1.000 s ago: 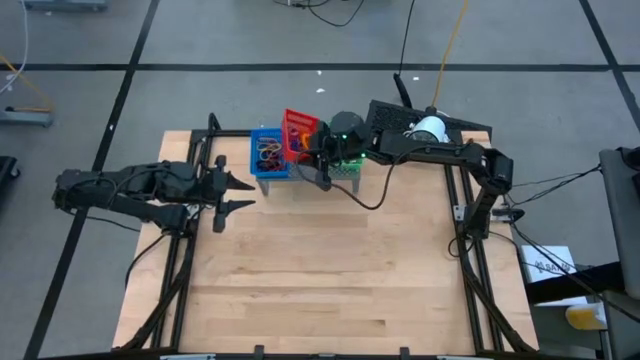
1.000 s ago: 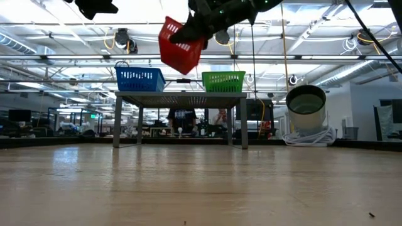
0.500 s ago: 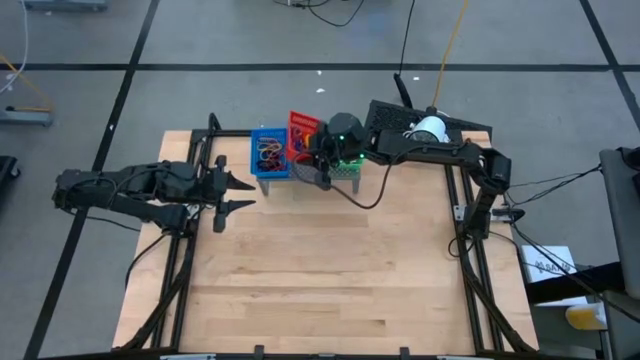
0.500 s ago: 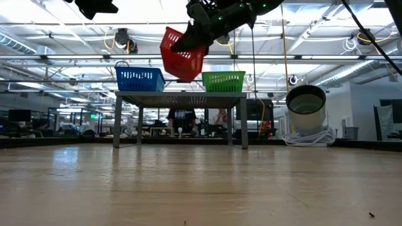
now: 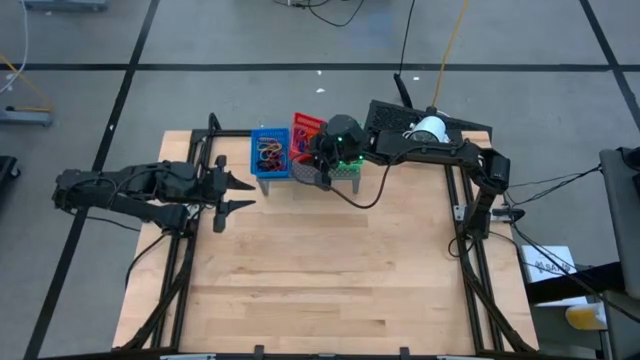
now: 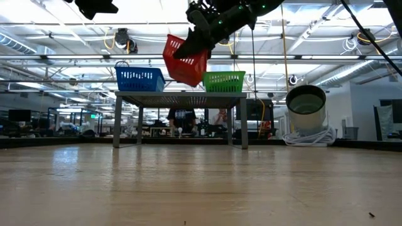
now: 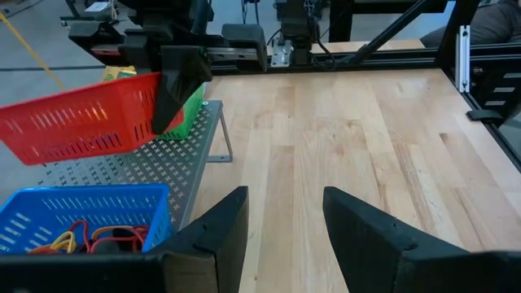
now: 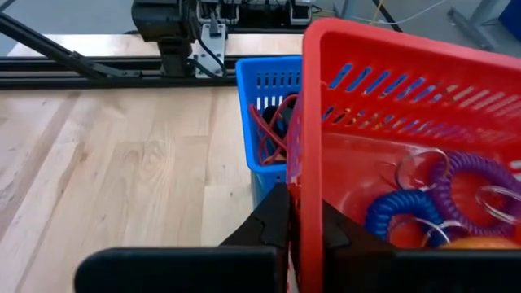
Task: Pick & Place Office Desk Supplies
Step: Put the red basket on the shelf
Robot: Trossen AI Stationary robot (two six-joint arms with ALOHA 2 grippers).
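My right gripper (image 8: 299, 213) is shut on a red mesh basket (image 6: 186, 59), which hangs tilted above the grey perforated rack (image 6: 181, 95) at the table's far side. Blue and purple loops (image 8: 423, 203) lie inside it. A blue basket (image 5: 268, 152) holding tangled rubber bands (image 7: 89, 238) and a green basket (image 6: 223, 81) stand on the rack. A yellow packet (image 7: 120, 73) shows behind the red basket. My left gripper (image 7: 285, 228) waits open at the table's left, touching nothing. My right gripper pinches the red basket's side wall at its rim (image 8: 303, 163), one finger outside (image 8: 273, 220) and one inside. The fingers come from the table's right, slanting a little downward. The basket is lifted clear of the rack and hangs tilted below the fingers (image 6: 195, 45).
The rack's legs (image 6: 117, 122) stand on the wooden table (image 5: 320, 270), whose near half is bare wood. Black frame rails (image 5: 470, 270) run along the left and right edges. A round bin (image 6: 306, 100) sits at the table's far right edge.
My right gripper has sunk slightly and tipped, and the red basket has come down a little toward the rack and drifted toward the green basket. It stays tilted and clear of the rack.
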